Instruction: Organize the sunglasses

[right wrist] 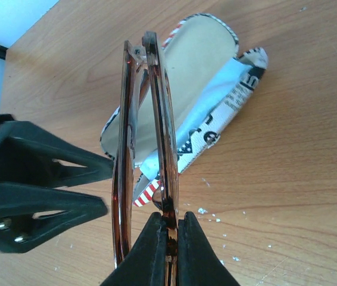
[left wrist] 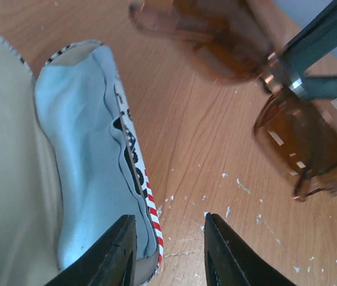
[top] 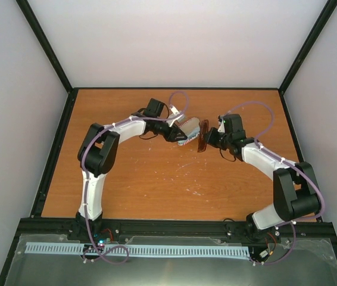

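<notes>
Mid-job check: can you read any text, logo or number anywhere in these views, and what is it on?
Case: black newspaper-style print on the outer cover, too small and blurred to read; nothing can be quoted.
Sunglasses: no lettering visible.
Cloth: plain, no text.
Nothing else in view carries readable text.

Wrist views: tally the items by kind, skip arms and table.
sunglasses: 1
flag-patterned case: 1
light blue cloth: 1
Total: 3
</notes>
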Tool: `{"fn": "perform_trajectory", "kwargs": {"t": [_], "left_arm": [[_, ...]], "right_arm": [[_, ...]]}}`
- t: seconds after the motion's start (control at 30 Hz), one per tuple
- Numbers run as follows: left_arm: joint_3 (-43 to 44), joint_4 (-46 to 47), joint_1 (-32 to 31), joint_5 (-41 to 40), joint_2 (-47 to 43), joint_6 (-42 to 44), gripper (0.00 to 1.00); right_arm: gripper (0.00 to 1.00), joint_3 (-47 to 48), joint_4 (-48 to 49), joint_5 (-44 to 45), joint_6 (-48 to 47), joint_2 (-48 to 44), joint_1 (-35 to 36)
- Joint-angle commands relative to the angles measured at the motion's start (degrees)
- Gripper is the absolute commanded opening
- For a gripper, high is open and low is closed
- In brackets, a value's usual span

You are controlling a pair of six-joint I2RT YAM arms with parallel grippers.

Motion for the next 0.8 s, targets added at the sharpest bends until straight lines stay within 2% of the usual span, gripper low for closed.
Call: {"fn": "perform_trajectory", "kwargs": {"t": [0.0, 0.17, 0.3, 0.53, 0.77], "left_arm": [[2.06, 1.47, -0.24, -0.81, -4.06, -0.14, 0.34], [1.86, 6.47, 2.39, -5.85, -6.11, -1.84, 0.17], [8.45, 3.24, 4.46, -12.44, -1.56, -1.51, 0.10], [17.79, -3.40, 5.03, -23.42, 7.39, 0.42, 0.06], [23.57, -9.79, 4.92, -23.70, 13.35, 1.02, 0.05]], "right_arm": [[0.03, -0.97, 4.71, 1.80, 2.83, 1.68, 0.86], [0.03, -0.47, 2.77, 3.92, 2.35, 0.60, 0.87], [0.03, 0.11, 1.23, 5.29, 1.88, -0.59, 0.82], [0.03, 1.81, 1.45, 4.90, 2.48, -0.33, 0.83], [0.03, 2.72, 1.56, 5.55, 3.01, -0.41, 0.87]]}}
